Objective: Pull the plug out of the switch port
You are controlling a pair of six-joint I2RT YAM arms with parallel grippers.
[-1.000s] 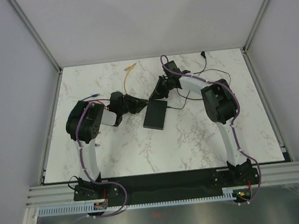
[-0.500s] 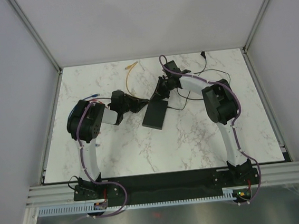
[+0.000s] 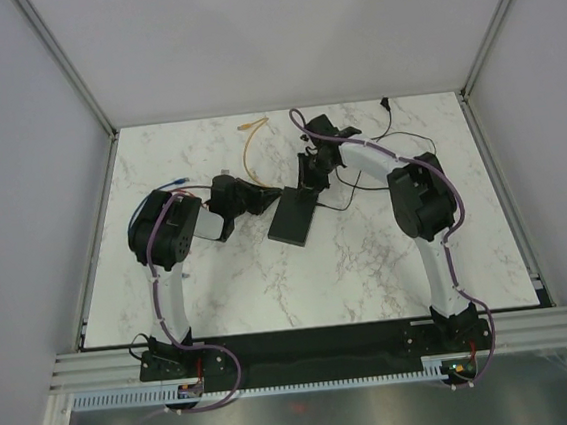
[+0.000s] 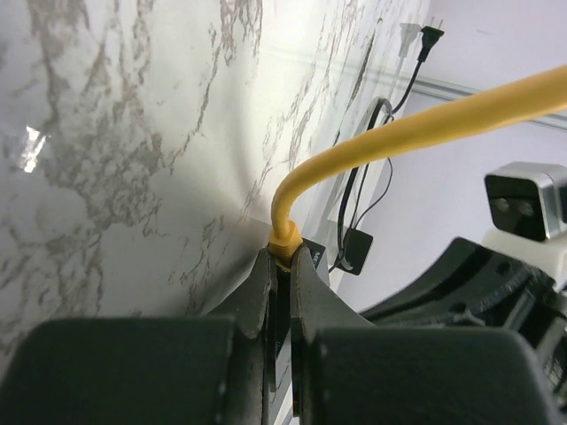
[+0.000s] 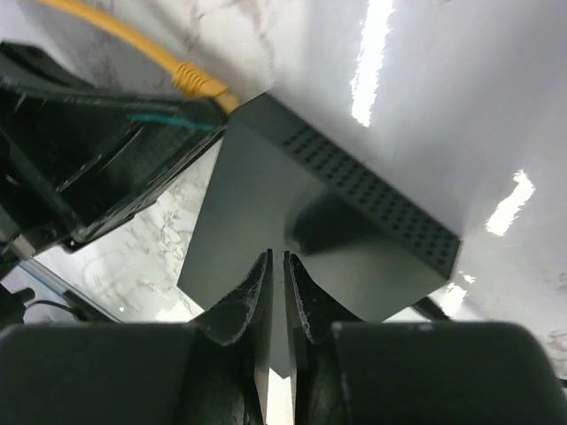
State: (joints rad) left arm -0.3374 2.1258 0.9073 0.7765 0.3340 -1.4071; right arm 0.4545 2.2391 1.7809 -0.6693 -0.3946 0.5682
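The switch (image 3: 294, 218) is a flat black box in the middle of the marble table. A yellow cable (image 3: 247, 154) curves down to its left end. In the left wrist view my left gripper (image 4: 283, 252) is shut on the yellow plug (image 4: 285, 237), right against the switch. In the top view the left gripper (image 3: 265, 195) sits at the switch's far left corner. My right gripper (image 5: 278, 258) hangs over the switch's top (image 5: 292, 204), its jaws a thin slit apart with nothing between them. The plug (image 5: 198, 82) meets the switch's corner; whether it sits in the port I cannot tell.
A black power cord (image 3: 397, 141) loops behind the right arm, with its pronged plug (image 4: 430, 35) lying near the back edge. A small blue-tipped cable (image 3: 175, 185) lies by the left arm's elbow. Grey walls enclose the table (image 3: 369, 265) on three sides.
The left gripper's jaws have closed onto the yellow plug. The right gripper has swung a little right and stands more upright over the switch's far end.
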